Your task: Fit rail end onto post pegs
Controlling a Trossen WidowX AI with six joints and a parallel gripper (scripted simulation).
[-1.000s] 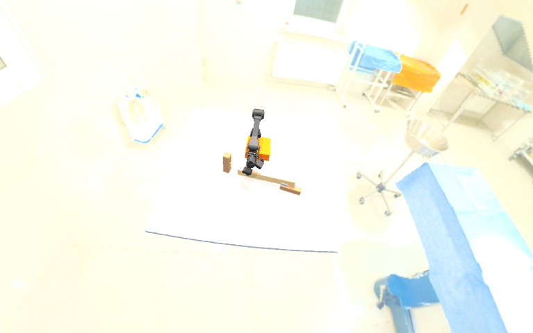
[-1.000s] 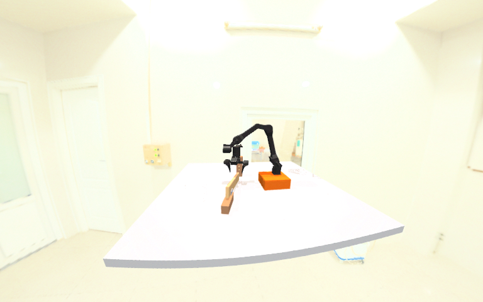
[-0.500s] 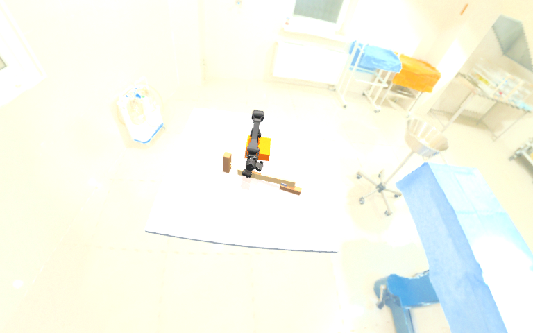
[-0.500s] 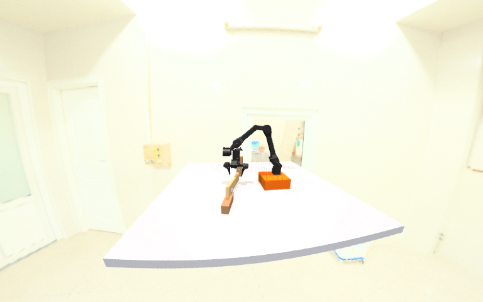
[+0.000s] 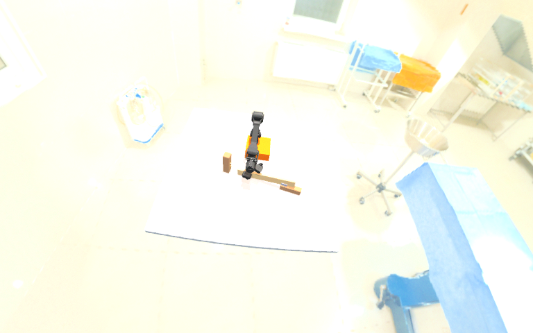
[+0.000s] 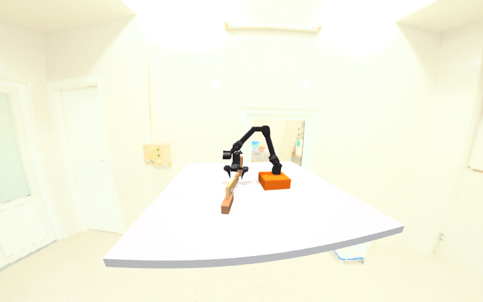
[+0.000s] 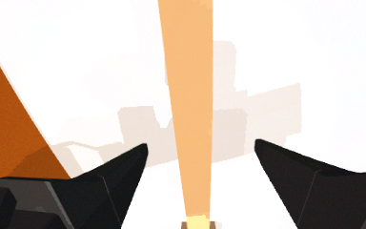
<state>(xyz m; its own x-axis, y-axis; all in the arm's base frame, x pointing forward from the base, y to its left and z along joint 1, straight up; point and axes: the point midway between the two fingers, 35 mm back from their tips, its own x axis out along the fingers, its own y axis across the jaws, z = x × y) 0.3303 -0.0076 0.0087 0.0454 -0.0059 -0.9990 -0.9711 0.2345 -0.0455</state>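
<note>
The pale wooden rail (image 5: 275,180) (image 6: 232,187) (image 7: 191,72) slopes from the bracket on the brown footboard block (image 5: 291,190) (image 6: 226,206) down to the table at its near end. A gap lies between that end and the upright brown post (image 5: 226,162) (image 6: 241,162). The post's pegs are too small to make out clearly. My gripper (image 5: 252,173) (image 6: 236,177) (image 7: 199,146) is open and empty, pointing down near the rail's low end. Its fingers stand on either side of the rail in the wrist view, apart from it. Their exact height against the rail is unclear.
The orange base block (image 5: 264,148) (image 6: 274,180) (image 7: 19,138) stands beside the rail on the white table (image 5: 235,223) (image 6: 302,220). The arm passes over the block toward the rail. Brown bits show at the bottom edge of the wrist view.
</note>
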